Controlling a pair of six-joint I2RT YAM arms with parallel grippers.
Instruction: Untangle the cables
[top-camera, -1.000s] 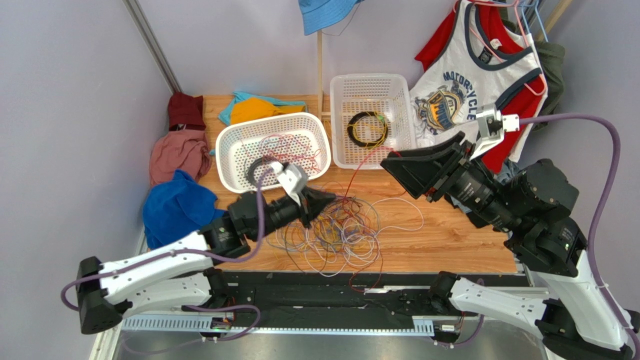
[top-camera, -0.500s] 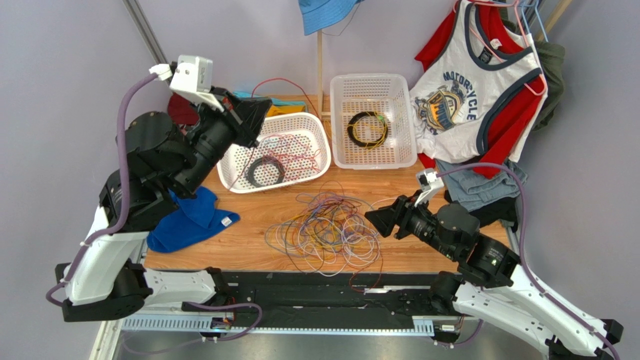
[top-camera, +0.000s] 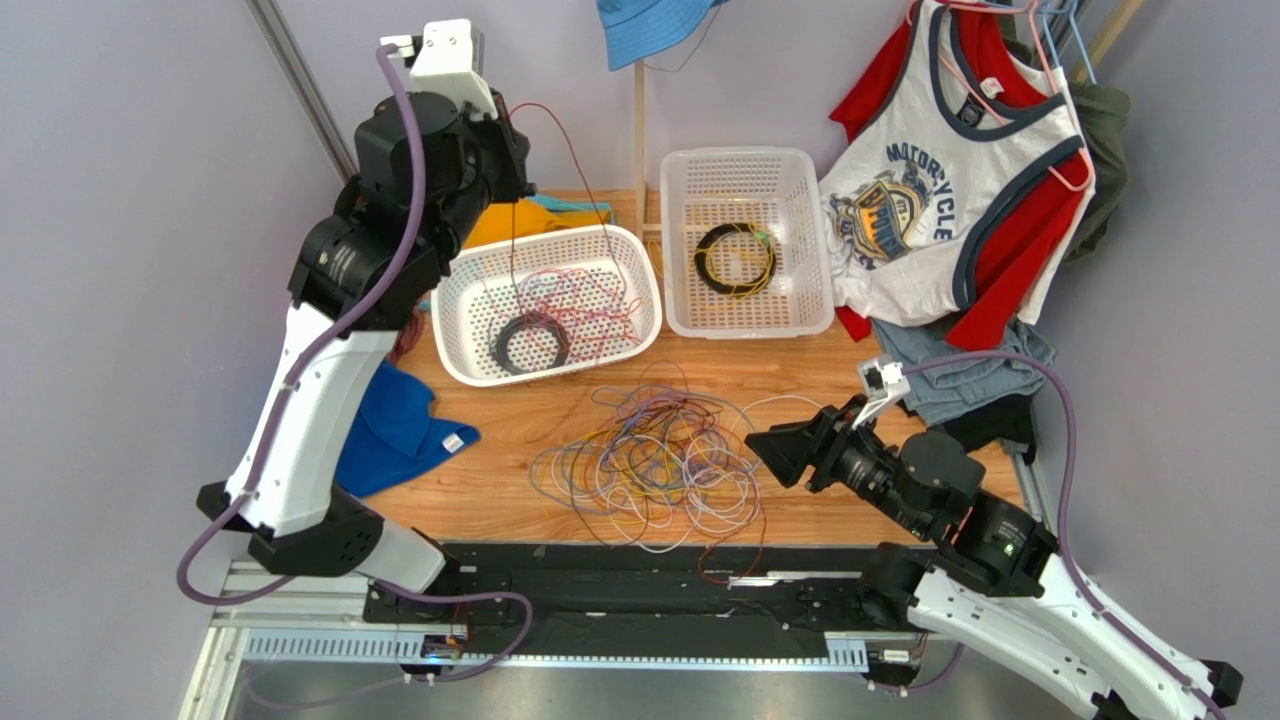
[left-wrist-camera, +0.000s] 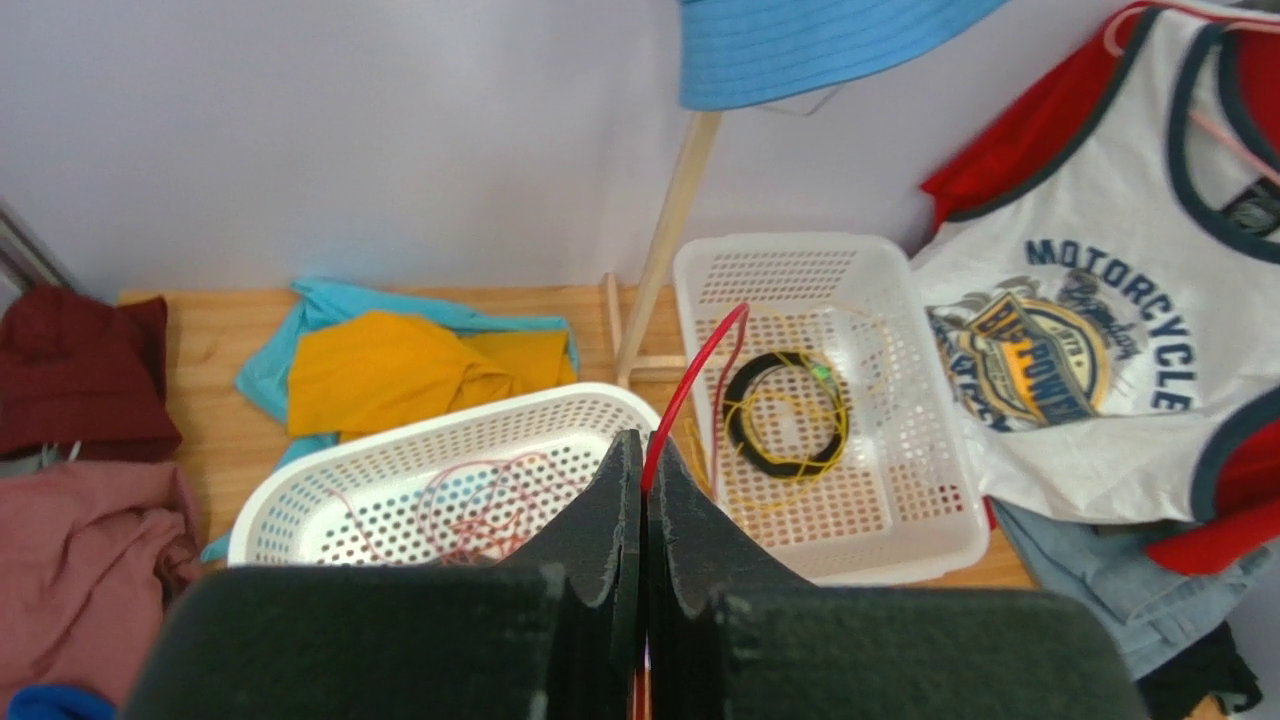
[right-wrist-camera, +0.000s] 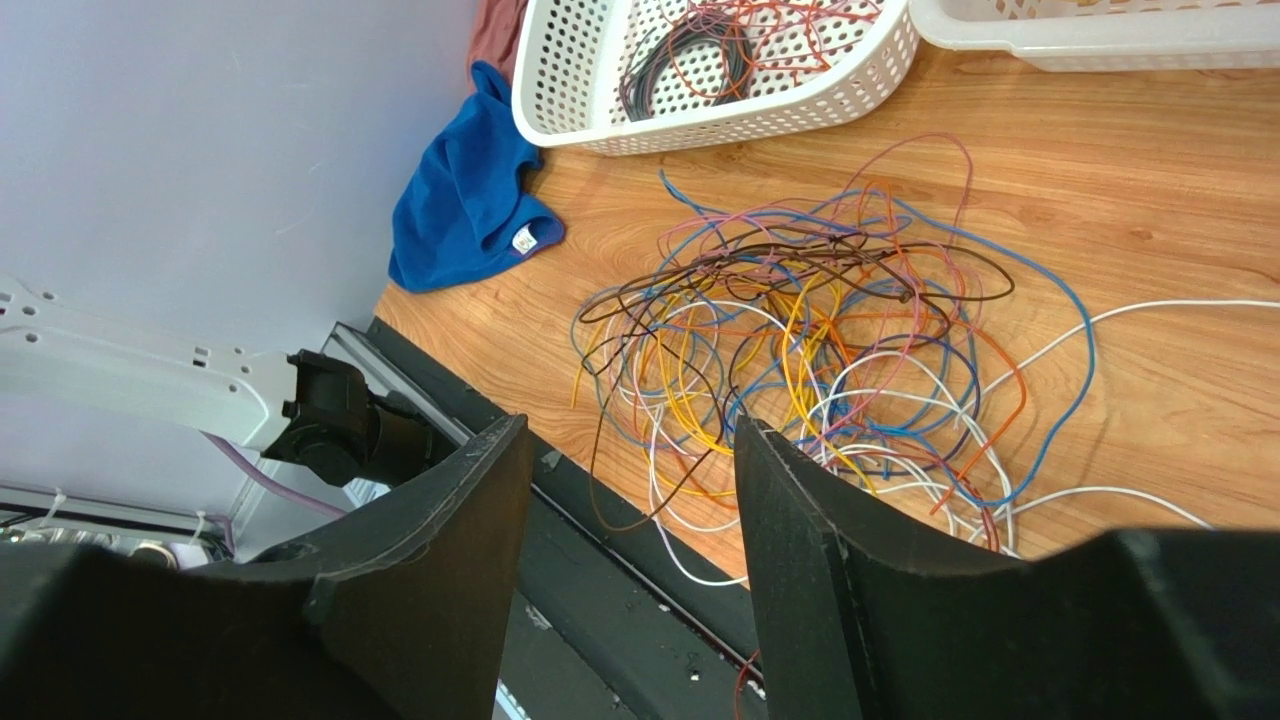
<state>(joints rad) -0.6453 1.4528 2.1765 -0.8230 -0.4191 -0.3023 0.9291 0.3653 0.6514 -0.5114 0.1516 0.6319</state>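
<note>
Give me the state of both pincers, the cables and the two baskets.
left pincer: shut on red cable, raised above the baskets.
red cable: pinched, trailing down toward the left basket.
right pincer: open, empty, low beside the tangle.
cable tangle: knotted, lying on the table.
left basket: upright, holding a black coil and red strands.
right basket: upright, holding a black-and-yellow coil.

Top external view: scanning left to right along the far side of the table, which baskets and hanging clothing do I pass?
oval white basket → rectangular white basket → motorcycle tank top
</note>
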